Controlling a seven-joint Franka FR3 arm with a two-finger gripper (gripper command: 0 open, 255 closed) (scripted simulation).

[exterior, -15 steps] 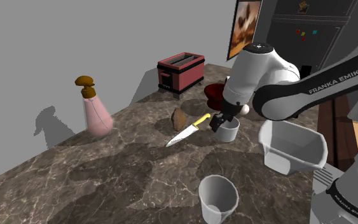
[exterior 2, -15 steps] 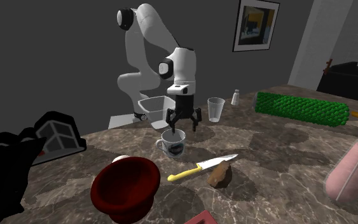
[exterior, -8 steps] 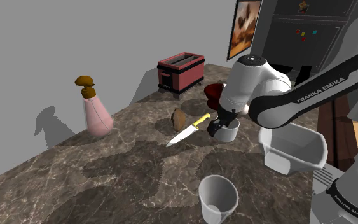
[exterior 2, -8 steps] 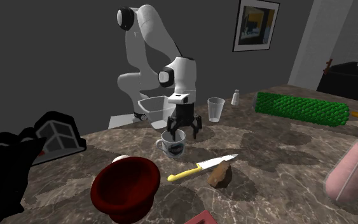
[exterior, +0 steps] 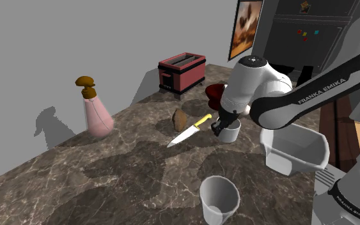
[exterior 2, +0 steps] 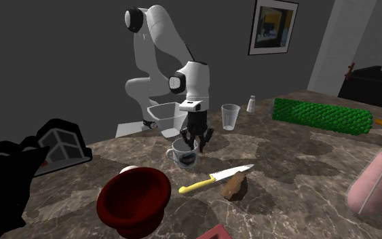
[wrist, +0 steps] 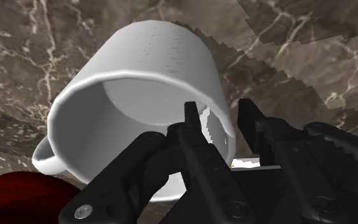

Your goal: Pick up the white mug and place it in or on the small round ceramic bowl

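The gripper point(exterior: 225, 125) point(exterior 2: 195, 139) point(wrist: 219, 124) hung over the white mug point(exterior: 232, 133) point(exterior 2: 184, 155) point(wrist: 142, 70), its fingers drawn narrow and clasping the mug's rim wall. In the wrist view one finger point(wrist: 190, 124) reached inside the mug and the other finger point(wrist: 250, 121) lay outside, with the white wall pinched between them. The mug stood upright on the brown marble surface point(exterior: 108, 172) point(exterior 2: 298, 163), well in from every edge. In the second exterior view its handle pointed to that view's left.

The dark red bowl point(exterior: 214, 94) point(exterior 2: 134, 198) point(wrist: 18, 194) sat near the mug but apart from it, on the side away from the stand. A knife with a yellow handle point(exterior: 188, 131) point(exterior 2: 216, 178) lay just beside the mug, and a brown lump point(exterior: 180, 117) point(exterior 2: 235, 187) rested by the knife.

A red toaster point(exterior: 181, 72) stood along the surface's edge by the grey wall, toward the far corner, and a pink dispenser bottle point(exterior: 97, 108) point(exterior 2: 379, 180) stood along that same edge, well apart from it. A white bin point(exterior: 295, 148) point(exterior 2: 162, 114) and a grey cup point(exterior: 219, 198) point(exterior 2: 231, 116) stood near the edge closest to the stand.
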